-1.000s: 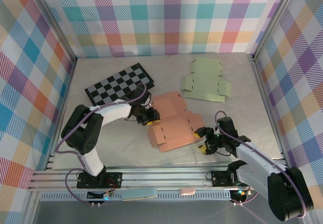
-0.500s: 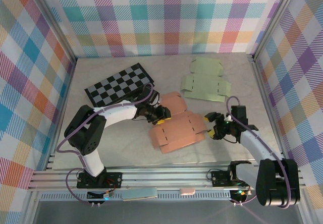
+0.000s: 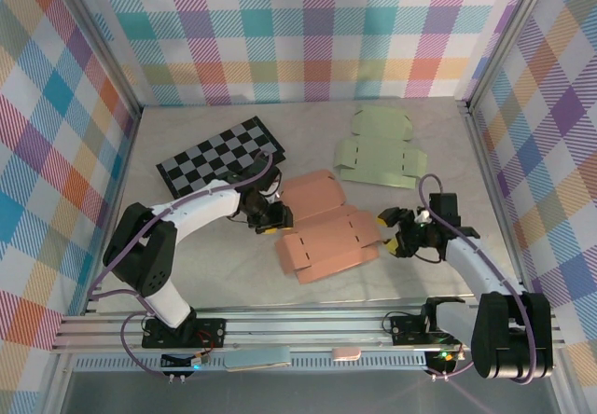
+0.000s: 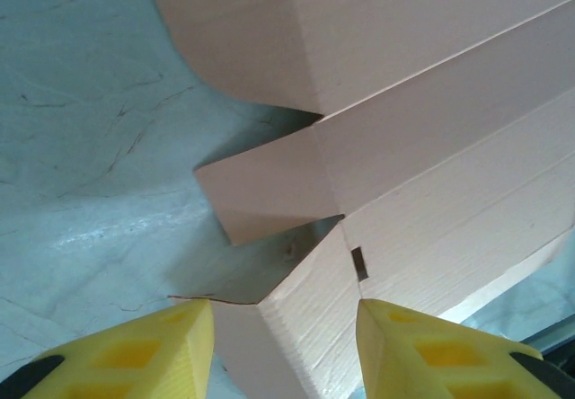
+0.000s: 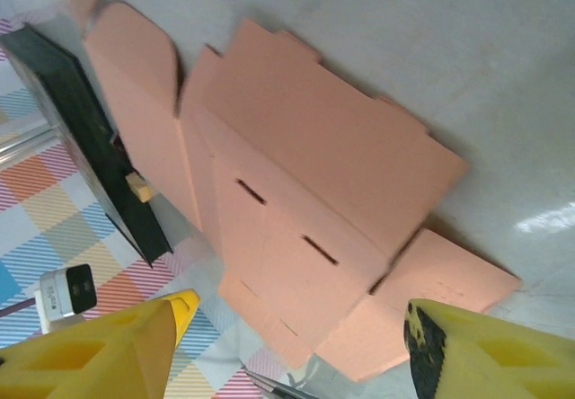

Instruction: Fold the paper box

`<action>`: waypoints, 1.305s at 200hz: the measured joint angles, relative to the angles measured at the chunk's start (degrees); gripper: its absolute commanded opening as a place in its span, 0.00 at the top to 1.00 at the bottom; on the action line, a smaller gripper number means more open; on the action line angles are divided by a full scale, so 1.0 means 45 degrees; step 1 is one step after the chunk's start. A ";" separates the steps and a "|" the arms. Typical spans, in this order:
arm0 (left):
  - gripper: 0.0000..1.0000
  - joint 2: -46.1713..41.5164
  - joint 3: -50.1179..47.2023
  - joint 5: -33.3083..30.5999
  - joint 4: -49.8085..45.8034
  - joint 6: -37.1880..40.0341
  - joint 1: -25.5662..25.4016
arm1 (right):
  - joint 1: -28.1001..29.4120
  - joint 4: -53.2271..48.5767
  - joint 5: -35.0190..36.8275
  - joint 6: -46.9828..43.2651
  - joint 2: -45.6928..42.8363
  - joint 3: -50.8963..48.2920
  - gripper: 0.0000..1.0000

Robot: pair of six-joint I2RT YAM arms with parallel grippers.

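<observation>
Salmon-pink flat paper box blank (image 3: 326, 234) lies unfolded at the middle of the table (image 3: 215, 265), between my two arms. My left end effector (image 3: 270, 216) is spread open at its left edge. The left wrist view shows, close up, a small side flap (image 4: 265, 192) and a panel corner between my yellow fingers (image 4: 162, 345). I judge the folding barely begun. Next I must pinch that flap and turn it up along its crease. My right end effector (image 3: 387, 232), also open, hovers beside the right edge. Its camera takes in the whole blank and its slots (image 5: 250, 192).

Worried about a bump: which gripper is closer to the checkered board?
Left. The left gripper sits close by the right corner of the checkered board; the right gripper is beyond the pink box.
</observation>
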 measured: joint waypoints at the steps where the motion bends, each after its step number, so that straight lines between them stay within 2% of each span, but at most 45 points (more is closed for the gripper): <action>1: 0.55 0.0000 -0.0010 -0.0005 0.0000 0.0000 0.0000 | 0.0000 0.0034 0.0000 0.0029 0.0000 -0.0039 0.33; 36: 0.55 0.0005 -0.0121 0.0044 0.0170 -0.0053 0.0000 | 0.0073 0.1394 0.0015 0.1409 0.0063 -0.1190 0.35; 84: 0.55 0.0000 -0.0131 0.0141 0.0243 -0.0253 0.0000 | 0.0393 0.3614 0.0107 0.2710 0.1146 -0.1443 0.41; 124: 0.55 -0.0102 -0.0126 0.0155 0.0287 -0.0296 0.0000 | 0.0937 0.4493 0.0325 0.3230 0.1831 -0.1443 0.45; 159: 0.55 -0.0374 -0.0131 0.0335 0.0481 -0.0418 0.0000 | 0.1064 0.5032 0.0568 0.3507 0.2016 -0.1467 0.57; 211: 0.56 -0.0801 -0.0126 0.0481 0.0515 -0.0583 0.0000 | 0.1073 0.5280 0.1025 0.3468 0.2312 -0.1360 0.81; 261: 0.57 -0.1156 -0.0117 0.0476 0.0510 -0.0593 0.0000 | 0.1137 0.4867 0.1685 0.3453 0.1787 -0.0874 0.96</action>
